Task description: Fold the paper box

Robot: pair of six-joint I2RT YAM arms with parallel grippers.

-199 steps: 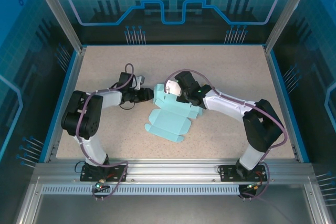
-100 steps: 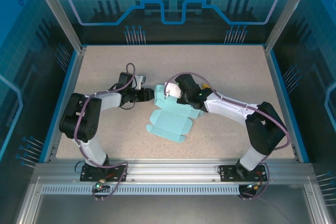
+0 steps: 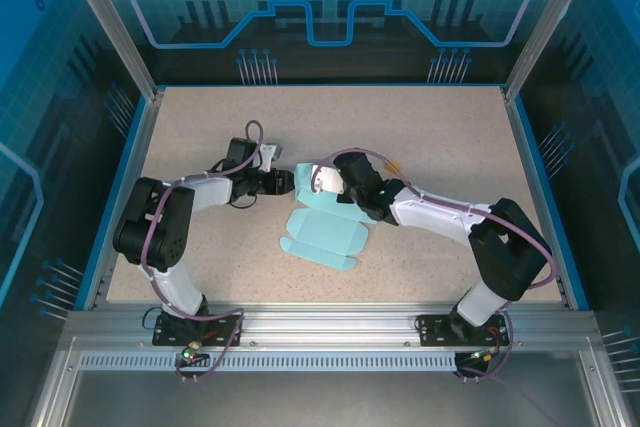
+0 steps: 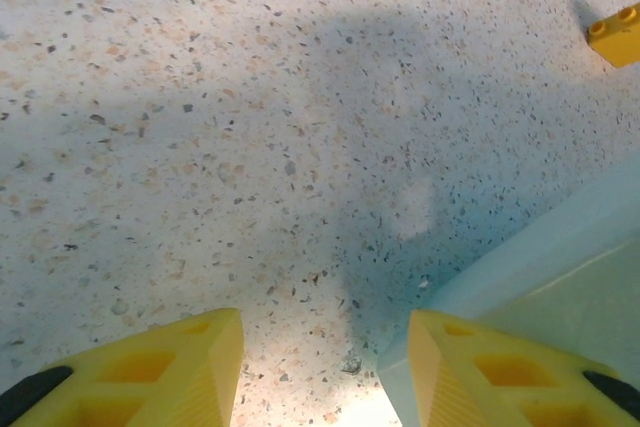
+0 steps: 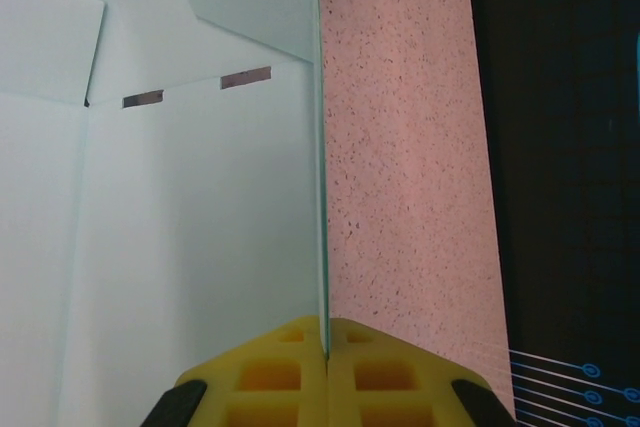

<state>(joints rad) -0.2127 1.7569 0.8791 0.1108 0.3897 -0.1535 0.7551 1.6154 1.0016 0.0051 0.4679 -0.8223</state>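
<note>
Two yellow fingers of the right hand [image 5: 325, 347] are clenched on the thin edge of a raised panel of the pale light-blue, thin-card paper box [image 5: 190, 217], whose two small slots and angled end flaps show just beyond the grip. The left hand [image 4: 325, 347] sits low over the speckled beige bench [image 3: 200, 127] with its fingers apart and nothing between them, the card's edge just beside its right finger. A small yellow studded block [image 4: 617, 32] lies apart on the far side. In my judgement the step is standing this far wall up along its crease. To do it well, the right hand should swing the panel about the fold line, not drag it, while the left hand closes in to brace the neighbouring flap. From above, the box lies mid-bench between the two hands. Its long axis seems to run near to far, slanted slightly, with the lifted end pointing away from the bases.
</note>
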